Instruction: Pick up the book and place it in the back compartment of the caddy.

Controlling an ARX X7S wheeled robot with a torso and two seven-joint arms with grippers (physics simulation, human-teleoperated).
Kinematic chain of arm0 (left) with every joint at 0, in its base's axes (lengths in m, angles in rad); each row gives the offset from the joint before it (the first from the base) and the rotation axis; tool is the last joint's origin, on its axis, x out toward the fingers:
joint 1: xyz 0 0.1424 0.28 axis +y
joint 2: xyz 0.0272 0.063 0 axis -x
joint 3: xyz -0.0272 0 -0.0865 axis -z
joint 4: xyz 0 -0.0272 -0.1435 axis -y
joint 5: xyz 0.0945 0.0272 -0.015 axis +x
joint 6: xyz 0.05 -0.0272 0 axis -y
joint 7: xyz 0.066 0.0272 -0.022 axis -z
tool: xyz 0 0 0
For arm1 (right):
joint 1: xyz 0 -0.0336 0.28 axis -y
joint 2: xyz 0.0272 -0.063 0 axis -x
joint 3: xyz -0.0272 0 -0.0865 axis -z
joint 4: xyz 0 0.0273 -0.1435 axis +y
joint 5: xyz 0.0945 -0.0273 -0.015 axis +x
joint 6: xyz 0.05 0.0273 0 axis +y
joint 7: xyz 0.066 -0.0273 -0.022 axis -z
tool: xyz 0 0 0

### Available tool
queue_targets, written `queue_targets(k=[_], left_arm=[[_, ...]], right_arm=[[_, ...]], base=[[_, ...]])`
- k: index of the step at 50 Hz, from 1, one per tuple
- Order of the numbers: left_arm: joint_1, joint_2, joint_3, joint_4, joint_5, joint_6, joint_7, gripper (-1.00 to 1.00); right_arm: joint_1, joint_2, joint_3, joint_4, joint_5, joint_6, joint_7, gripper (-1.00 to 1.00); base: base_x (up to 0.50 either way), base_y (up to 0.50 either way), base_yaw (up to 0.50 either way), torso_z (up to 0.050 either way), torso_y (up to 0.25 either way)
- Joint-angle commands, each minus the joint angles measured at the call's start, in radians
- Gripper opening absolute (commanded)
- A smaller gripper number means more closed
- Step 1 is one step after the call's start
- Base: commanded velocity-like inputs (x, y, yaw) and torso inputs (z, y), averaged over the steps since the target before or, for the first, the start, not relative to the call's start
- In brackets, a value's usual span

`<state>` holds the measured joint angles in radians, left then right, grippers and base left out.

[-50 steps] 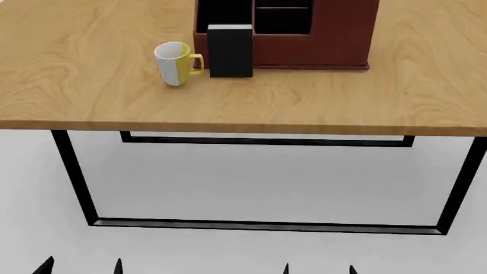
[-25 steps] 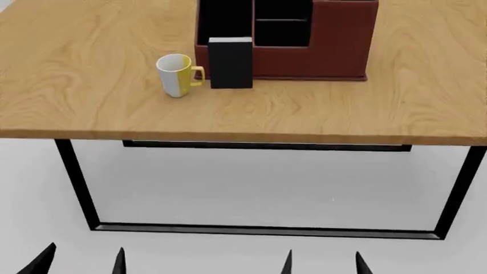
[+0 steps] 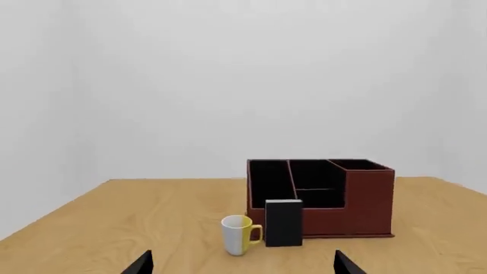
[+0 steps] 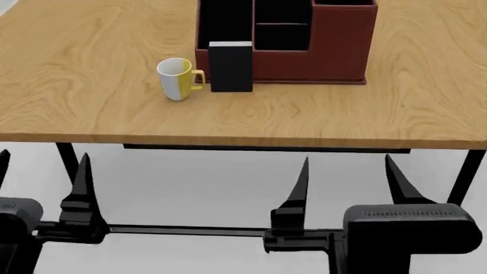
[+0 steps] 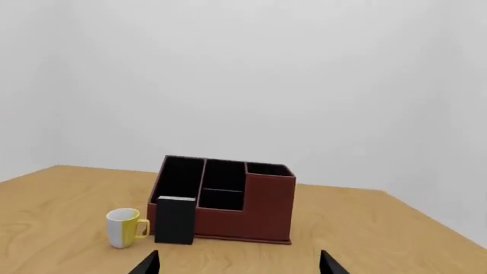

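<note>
caddy rear cut off by head view's top edge, left claw partly cropped at frame edge

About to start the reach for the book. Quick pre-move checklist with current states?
1. Book upright against the caddy front: ok.
2. Mug apart from the book: cannot tell; its handle looks very near the book's edge.
3. Right tool open and empty: ok, fingers spread, nothing between.
4. Left tool open and empty: ok, same, though one finger is at the frame edge.
5. Both tools short of the table edge: ok, neither is over the top yet.
6. Back compartment free for the book: cannot tell; the visible sections look empty, but the caddy's rear is cropped in the head view.
</note>
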<state>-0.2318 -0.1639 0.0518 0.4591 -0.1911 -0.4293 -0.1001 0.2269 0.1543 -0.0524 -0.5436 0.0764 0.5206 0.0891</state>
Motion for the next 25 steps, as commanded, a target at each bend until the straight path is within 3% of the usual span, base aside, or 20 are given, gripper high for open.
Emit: queue_targets(k=[1, 25], left_arm=[[-0.053, -0.039, 0.014, 0.055, -0.005, -0.070, -0.002, 1.00], [-0.043, -0.041, 0.013, 0.076, -0.030, -0.077, -0.026, 1.00]], right_arm=[[0.046, 0.034, -0.005, -0.069, -0.007, 0.072, 0.013, 1.00], [0.025, 0.053, 0.007, -0.075, 0.015, 0.043, 0.025, 1.00]], base=[[0.00, 0.00, 0.00, 0.000, 0.000], [0.24, -0.42, 0.00, 0.000, 0.000]])
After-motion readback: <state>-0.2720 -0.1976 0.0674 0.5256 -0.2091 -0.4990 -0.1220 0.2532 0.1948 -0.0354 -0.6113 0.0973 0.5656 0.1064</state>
